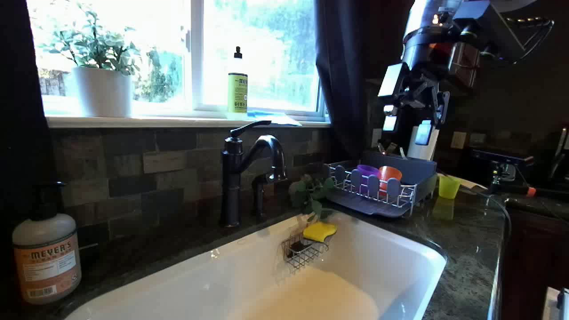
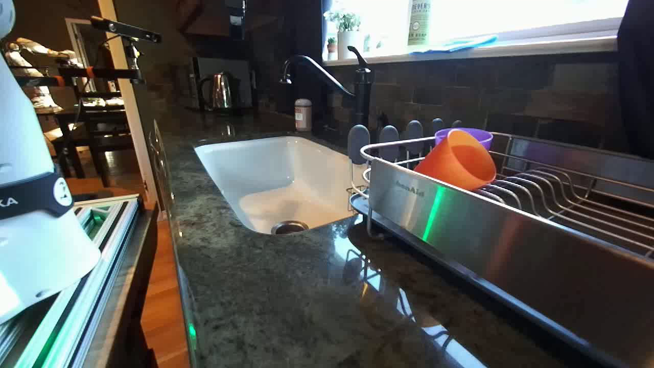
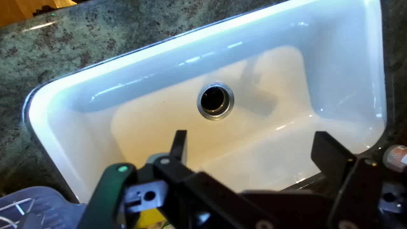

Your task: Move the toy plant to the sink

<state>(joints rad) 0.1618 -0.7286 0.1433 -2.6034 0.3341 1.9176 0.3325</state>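
The toy plant [image 1: 306,191], a sprig of dark green leaves, lies on the counter behind the sink's back corner in an exterior view, between the faucet and the dish rack. Some leaves hang over the sink's rim. Its base is not discernible. In the wrist view only a sliver of green shows at the bottom edge. The white sink [image 1: 386,253] shows in both exterior views [image 2: 255,163] and fills much of the wrist view [image 3: 152,70]. My gripper [image 1: 406,127] is open and empty, high above the counter, apart from the plant. The wrist view shows its spread fingers [image 3: 251,135].
A black faucet [image 1: 231,186] stands behind the sink. A yellow sponge [image 1: 320,231] sits on a wire caddy [image 1: 306,255] inside the sink. The dish rack [image 2: 460,225] holds an orange cup [image 2: 454,161] and a purple cup [image 2: 472,135]. A soap bottle [image 1: 46,258] stands at the sink's side.
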